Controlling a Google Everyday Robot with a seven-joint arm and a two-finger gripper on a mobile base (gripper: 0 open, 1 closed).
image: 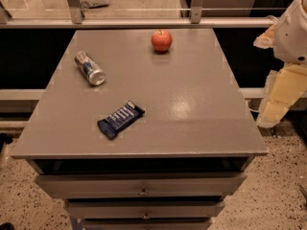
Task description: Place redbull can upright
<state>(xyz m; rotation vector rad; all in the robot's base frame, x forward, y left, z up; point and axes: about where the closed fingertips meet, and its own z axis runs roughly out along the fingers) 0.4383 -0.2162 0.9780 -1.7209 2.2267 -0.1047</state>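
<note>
**A:** Where is the redbull can?

**B:** The redbull can (pixel 89 68) lies on its side on the grey desk (pixel 192 109), in the far left part of the top. One shiny silver end faces the near right. The other end points toward the far left corner. It lies apart from the other things.

**A:** And the tool?

**B:** The tool (pixel 280 97) hangs just off the right edge of the desk, below the white arm (pixel 295 32). Its pale yellow parts point down toward the floor. It is well apart from the can, which lies on the other side of the top. The tool is wide open.

**A:** What else is on the desk?

**B:** A red apple (pixel 161 40) stands at the far side, a little right of the middle. A dark-blue snack bar (pixel 121 119) lies flat and at a slant, left of the middle, between the can and the near edge. Neither touches the can.

**A:** And around the desk?

**B:** Drawers (pixel 141 186) with small knobs are stacked under the top on the near face. Speckled floor (pixel 283 190) shows on either side. A metal rail (pixel 144 23) runs left to right beyond the far edge.
</note>
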